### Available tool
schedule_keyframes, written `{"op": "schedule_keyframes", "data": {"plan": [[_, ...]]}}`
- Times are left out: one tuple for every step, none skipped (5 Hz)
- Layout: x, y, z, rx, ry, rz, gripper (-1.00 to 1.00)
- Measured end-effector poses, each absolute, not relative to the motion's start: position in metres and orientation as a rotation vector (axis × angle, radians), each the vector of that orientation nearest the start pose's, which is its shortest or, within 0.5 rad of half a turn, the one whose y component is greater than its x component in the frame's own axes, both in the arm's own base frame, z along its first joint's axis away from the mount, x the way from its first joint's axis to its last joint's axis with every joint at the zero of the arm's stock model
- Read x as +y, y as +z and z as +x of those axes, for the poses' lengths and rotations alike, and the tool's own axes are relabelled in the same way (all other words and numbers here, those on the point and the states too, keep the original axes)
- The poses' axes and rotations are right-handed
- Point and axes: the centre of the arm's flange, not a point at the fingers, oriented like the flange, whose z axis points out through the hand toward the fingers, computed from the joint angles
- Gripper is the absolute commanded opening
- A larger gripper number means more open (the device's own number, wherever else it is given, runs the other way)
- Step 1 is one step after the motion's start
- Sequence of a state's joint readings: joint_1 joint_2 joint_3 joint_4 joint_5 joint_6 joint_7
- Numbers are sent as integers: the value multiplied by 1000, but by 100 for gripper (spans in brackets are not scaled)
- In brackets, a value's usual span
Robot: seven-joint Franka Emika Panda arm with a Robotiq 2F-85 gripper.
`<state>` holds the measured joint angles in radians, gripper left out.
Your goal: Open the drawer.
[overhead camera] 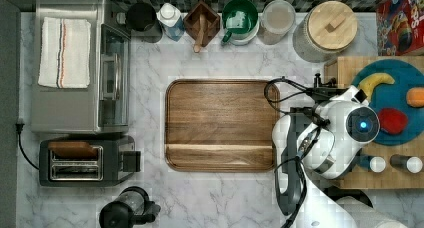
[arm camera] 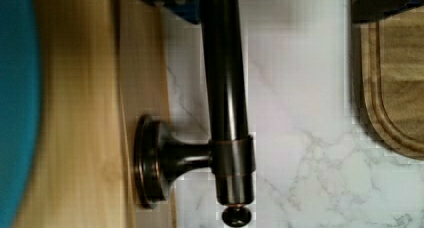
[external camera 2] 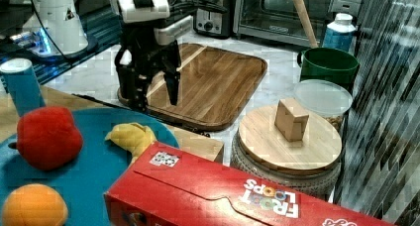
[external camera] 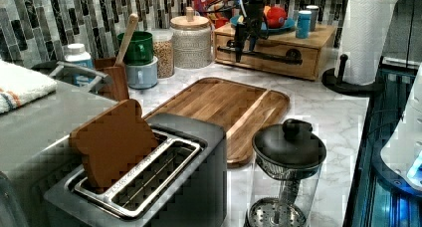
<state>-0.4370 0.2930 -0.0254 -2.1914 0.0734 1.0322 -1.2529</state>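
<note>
Here, hand (external camera 2: 153,92) astride drawer (external camera: 278,55) handle (arm camera: 225,103)

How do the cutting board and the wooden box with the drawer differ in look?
The cutting board is dark brown wood; the box with the drawer is light wood. The board lies flat and carries nothing; the box stands taller and carries a blue plate of fruit. Both rest on the marble counter.

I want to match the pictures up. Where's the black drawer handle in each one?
Top view: handle at the right, beside the wooden box, mostly under the robot arm.
Left view: long bar across the box front, near the top.
Right view: thin dark strip at the left, past the box's edge.
Wrist view: thick bar through the middle.
Shared landmark: the cutting board beside it.
</note>
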Motion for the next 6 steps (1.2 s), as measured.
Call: {"op": "schedule_keyframes", "data": {"plan": [[-249, 252, 512, 74, -167, -3165, 100], [-237, 252, 516, 156, -170, -3149, 100], [-214, 251, 518, 167, -157, -3135, 100], [-181, 248, 522, 119, -123, -3109, 100], [-147, 249, 525, 53, -87, -3085, 100], [-117, 248, 528, 15, -50, -3042, 100]]}}
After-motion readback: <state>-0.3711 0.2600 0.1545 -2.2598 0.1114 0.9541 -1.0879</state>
